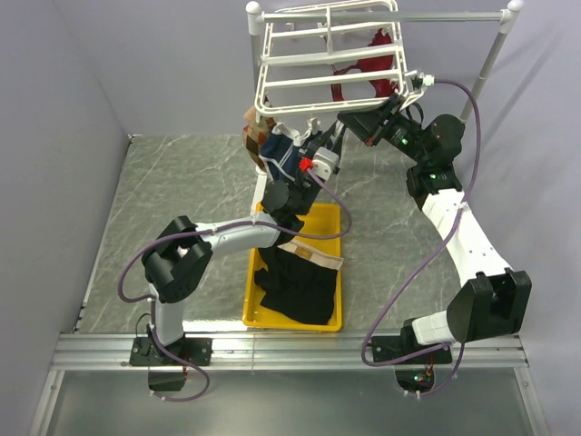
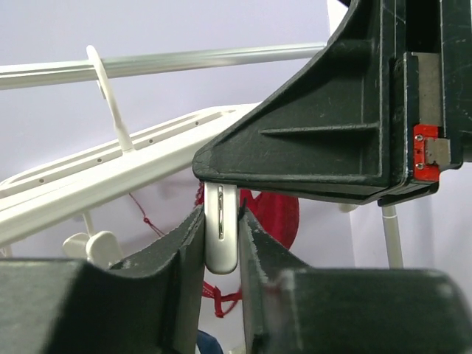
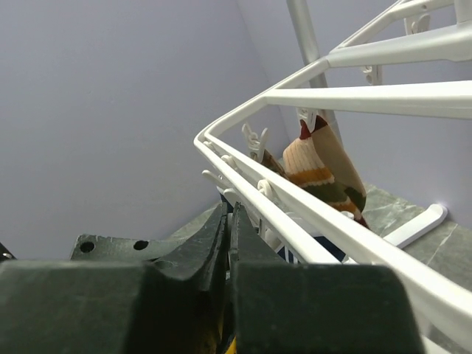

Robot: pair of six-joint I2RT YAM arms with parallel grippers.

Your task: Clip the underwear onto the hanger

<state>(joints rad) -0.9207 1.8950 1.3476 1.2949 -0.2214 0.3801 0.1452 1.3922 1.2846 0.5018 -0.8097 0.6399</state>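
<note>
A: Grey marbled tabletop (image 1: pixel 182 182), smooth and flat, with plain lilac walls (image 1: pixel 136 64) around. Seen the underwear (image 1: pixel 295 286)?
B: Down in the yellow plastic tray (image 1: pixel 253 295). Soft, black and crumpled, with a tan waistband on top.
A: And the hanger (image 3: pixel 383 99)?
B: High up. White and hard, made of long straight bars. Well apart from the underwear.
A: Left jaws?
B: Pinched on a small, smooth, rounded white clip (image 2: pixel 221 247) under the hanger.
A: Right jaws?
B: Shut tight, holding the top of the white clip, just beside the hanger's edge bar.
</note>
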